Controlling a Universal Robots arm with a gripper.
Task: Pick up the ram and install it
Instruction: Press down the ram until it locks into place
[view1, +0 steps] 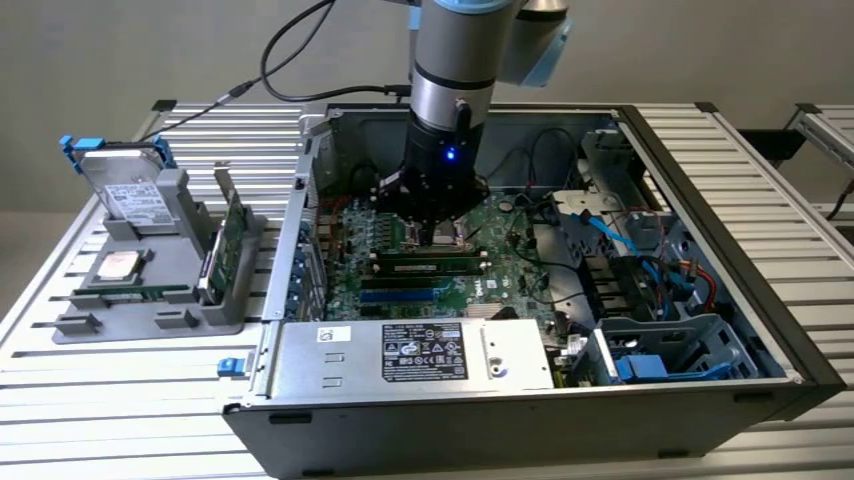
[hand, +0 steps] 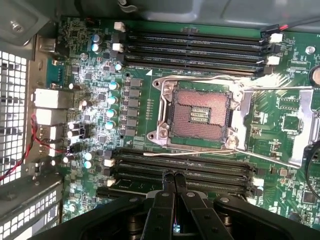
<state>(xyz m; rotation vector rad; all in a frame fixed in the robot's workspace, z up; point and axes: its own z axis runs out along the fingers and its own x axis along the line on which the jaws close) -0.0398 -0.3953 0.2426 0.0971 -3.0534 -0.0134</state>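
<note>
The black two-fingered end effector (hand: 174, 182), fingers pressed together and empty, is low inside the open dark computer case (view1: 747, 300), over the green motherboard's memory slots (hand: 185, 167). A long green ram stick with dark chips (view1: 424, 266) already lies in a slot just below its tips. Pressing it home probably wants an even, square, straight-down push until the latches catch.

Closed fingertips (hand: 174, 178) hover above the memory slots (hand: 180, 175); open CPU socket (hand: 197, 116) just beyond them, second slot bank (hand: 192, 50) past that. A ram stick (view1: 427, 266), seemingly seated, lies beneath.
</note>
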